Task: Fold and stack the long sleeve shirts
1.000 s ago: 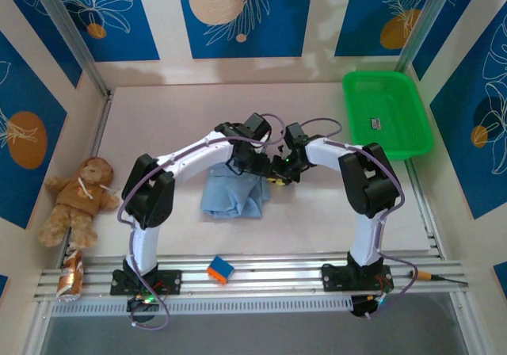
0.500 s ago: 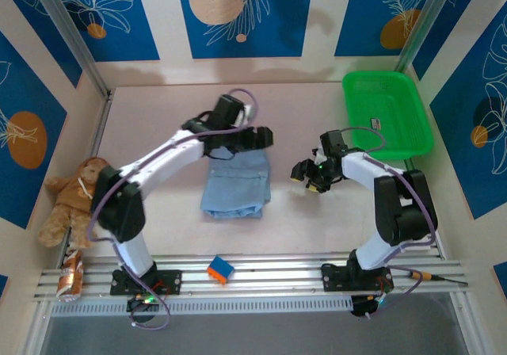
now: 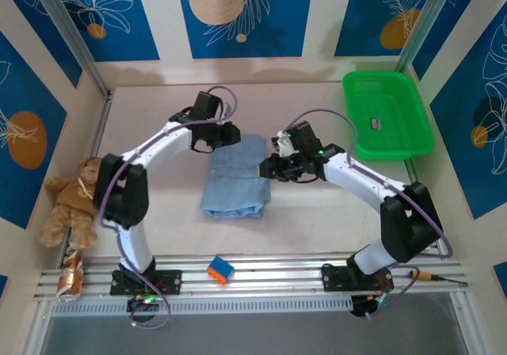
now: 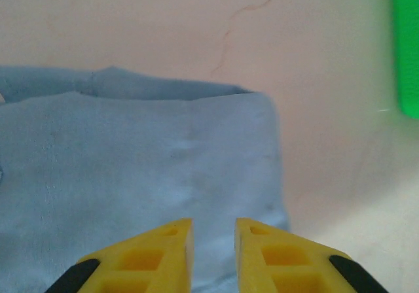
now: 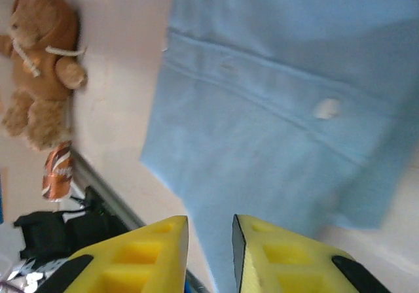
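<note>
From overhead I see the folded light blue shirt point(image 3: 236, 177) lying mid-table between the 2 arms. The left gripper point(image 3: 228, 133) is at its far edge and the right gripper point(image 3: 269, 169) at its right edge. That view is too coarse to show the fingers. On each wrist camera the yellow fingers are drawn close with just a slim slit between them, gripping nothing.

The left wrist camera looks across the shirt to 1 corner, with bare table point(image 4: 163, 25) and a strip of the green basket point(image 4: 406, 44) past it. The right wrist camera shows the button placket, with the teddy bear point(image 5: 42, 77) and a can point(image 5: 55, 169) beyond.

An orange-and-blue block point(image 3: 221, 270) sits on the near rail. There is open table left, right and beyond the shirt, and the basket stands well apart at the far right.
</note>
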